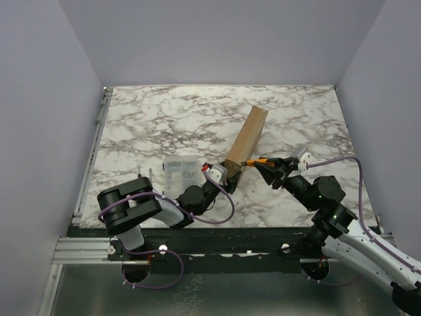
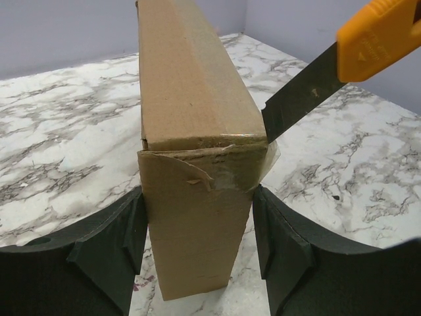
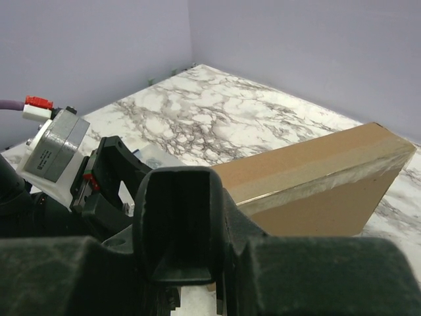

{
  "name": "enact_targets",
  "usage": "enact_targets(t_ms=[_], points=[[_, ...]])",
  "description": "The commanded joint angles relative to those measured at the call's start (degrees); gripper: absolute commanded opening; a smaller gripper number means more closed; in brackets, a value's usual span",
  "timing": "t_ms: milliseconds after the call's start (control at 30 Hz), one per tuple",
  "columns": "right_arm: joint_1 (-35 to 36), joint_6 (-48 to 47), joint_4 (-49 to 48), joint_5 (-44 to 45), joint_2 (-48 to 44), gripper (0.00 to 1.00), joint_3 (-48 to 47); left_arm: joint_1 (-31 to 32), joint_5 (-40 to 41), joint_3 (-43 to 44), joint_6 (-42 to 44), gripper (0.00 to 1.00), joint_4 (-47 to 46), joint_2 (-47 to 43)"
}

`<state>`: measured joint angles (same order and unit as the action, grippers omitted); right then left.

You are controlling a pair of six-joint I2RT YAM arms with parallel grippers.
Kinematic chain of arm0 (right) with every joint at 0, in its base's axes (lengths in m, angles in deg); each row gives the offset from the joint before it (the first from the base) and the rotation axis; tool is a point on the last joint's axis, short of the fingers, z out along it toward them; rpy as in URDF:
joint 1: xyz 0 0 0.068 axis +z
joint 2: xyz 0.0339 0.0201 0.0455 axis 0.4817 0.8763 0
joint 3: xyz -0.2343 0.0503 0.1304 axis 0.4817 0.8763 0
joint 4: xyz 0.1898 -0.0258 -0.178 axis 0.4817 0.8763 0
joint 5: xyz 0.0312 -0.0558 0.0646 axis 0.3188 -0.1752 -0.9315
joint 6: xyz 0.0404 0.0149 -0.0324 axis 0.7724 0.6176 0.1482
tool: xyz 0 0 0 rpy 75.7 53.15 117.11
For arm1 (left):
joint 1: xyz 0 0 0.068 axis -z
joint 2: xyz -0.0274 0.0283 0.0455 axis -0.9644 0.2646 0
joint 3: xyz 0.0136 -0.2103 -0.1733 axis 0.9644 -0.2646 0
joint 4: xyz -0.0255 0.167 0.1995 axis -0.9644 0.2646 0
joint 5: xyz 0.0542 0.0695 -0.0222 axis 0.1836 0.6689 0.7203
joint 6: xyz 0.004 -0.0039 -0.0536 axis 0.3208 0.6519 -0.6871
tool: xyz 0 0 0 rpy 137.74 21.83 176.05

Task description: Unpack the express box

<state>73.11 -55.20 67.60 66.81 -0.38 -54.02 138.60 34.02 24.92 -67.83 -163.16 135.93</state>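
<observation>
The express box (image 1: pixel 247 141) is a plain brown cardboard mailer standing on its long edge, running diagonally across the marble table (image 1: pixel 164 118). My left gripper (image 1: pixel 220 174) is shut on its near end, with a finger on each face (image 2: pixel 197 224). The box (image 2: pixel 191 99) has clear tape along its top seam, torn at the near corner. My right gripper (image 1: pixel 268 166) is shut on an orange-handled utility knife (image 1: pixel 258 160). Its dark blade (image 2: pixel 296 99) touches the box's near right corner at the taped seam. In the right wrist view the knife's black butt (image 3: pixel 181 224) fills the jaws, with the box (image 3: pixel 316 178) behind it.
A small clear plastic compartment case (image 1: pixel 181 172) lies flat on the table just left of my left gripper, and it also shows in the right wrist view (image 3: pixel 154 158). Lavender walls enclose the table on three sides. A metal rail (image 1: pixel 92 158) runs along the left edge.
</observation>
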Motion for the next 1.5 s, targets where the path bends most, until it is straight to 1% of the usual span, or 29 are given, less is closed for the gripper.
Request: enact_targets(t_ms=[0, 67, 133, 267, 367, 433, 500, 567, 700, 733, 800, 833, 900, 967, 1033, 1133, 1200, 1267, 1333, 1400, 1467], points=[[-0.54, -1.88, 1.78, 5.56, 1.56, 0.0, 2.72, -0.05, 1.71, -1.28, -0.52, 0.18, 3.21, 0.16], [-0.53, -2.32, 2.0, 4.59, 3.12, 0.0, 2.91, -0.05, 1.76, -1.15, -0.57, 0.18, 3.21, 0.42], [-0.53, -2.89, 3.61, 4.21, 2.98, 0.01, 1.01, -0.02, 1.7, -1.14, -0.64, 0.18, 3.21, 0.57], [-0.52, -4.61, 6.0, 4.61, -1.18, 0.01, -1.84, -0.05, 1.7, -1.16, -0.82, 0.17, 3.21, 0.58], [-0.48, -4.15, 4.05, 4.5, -2.34, 0.01, -0.34, -0.04, 1.65, -1.22, -0.92, 0.17, 3.21, 0.56], [-0.5, -3.57, 3.18, 4.37, -0.41, 0.01, 0.34, -0.05, 1.36, -1.23, -0.92, 0.17, 3.21, 0.54], [-0.53, -2.63, 2.72, 2.83, 1.01, 0.01, -0.26, -0.05, 1.08, -1.42, -0.92, 0.17, 3.21, 0.53], [-0.49, 0.28, 1.2, 2.12, 1.18, 0.01, -2.07, -0.04, 0.78, -1.64, -0.91, 0.18, 3.3, 0.26], [-0.52, 3.72, 2.07, 1.27, 2.23, 0.01, -9.47, -0.05, -0.16, -2.35, -1.54, 0.25, 3.75, -0.95], [-0.47, 4.19, 2.3, 1.93, 2.57, 0.01, -11.16, -0.05, -0.67, -2.37, -1.93, 0.29, 4.31, -1.58], [-0.5, 5.31, 3.0, 4.05, 3.19, 0.01, -14.32, -0.04, -1.74, -2.59, -2.92, 0.42, 5.93, -3.27], [-0.47, 5.59, 3.45, 4.77, 3.48, 0.01, -15.7, -0.02, -2.6, -2.68, -3.54, 0.46, 6.99, -4.31], [-0.52, 7.13, 6.51, 8.77, 4.25, 0.01, -19.06, 0.0, -5.0, -2.75, -5.19, 0.55, 9.83, -7.28], [-0.53, 8.94, 10.87, 16.62, 4.68, 0.01, -21.69, 0.0, -8.88, -2.41, -7.11, 0.64, 14.08, -11.47], [-0.5, 10.57, 16.18, 26.62, 4.67, 0.01, -23.01, -0.05, -12.51, -0.76, -10.45, 0.71, 21.5, -17.22], [-0.49, 11.72, 23.29, 40.0, 4.99, 0.01, -23.51, 0.0, -15.15, 5.34, -14.54, 0.81, 37.4, -25.42], [-0.46, 13.05, 27.95, 45.88, 5.36, 0.01, -23.51, 0.0, -14.63, 11.13, -16.13, 0.83, 47.21, -28.68], [-0.53, 14.06, 29.94, 49.11, 5.45, 0.01, -22.9, -0.2, -11.68, 17.51, -18.12, 0.86, 56.36, -28.6], [-0.49, 15.71, 31.79, 51.64, 5.7, 0.01, -22.67, -0.66, -7.08, 24.88, -20.82, 0.92, 65.29, -26.06], [-0.48, 17.18, 33.31, 53.23, 6.1, 0.01, -22.68, -2.38, -3.15, 33.19, -24.74, 0.95, 73.77, -21.47], [-0.48, 17.82, 34.23, 52.93, 6.31, 0.01, -22.96, -4.23, -2.91, 41.15, -27.18, 0.99, 79.87, -15.77]])
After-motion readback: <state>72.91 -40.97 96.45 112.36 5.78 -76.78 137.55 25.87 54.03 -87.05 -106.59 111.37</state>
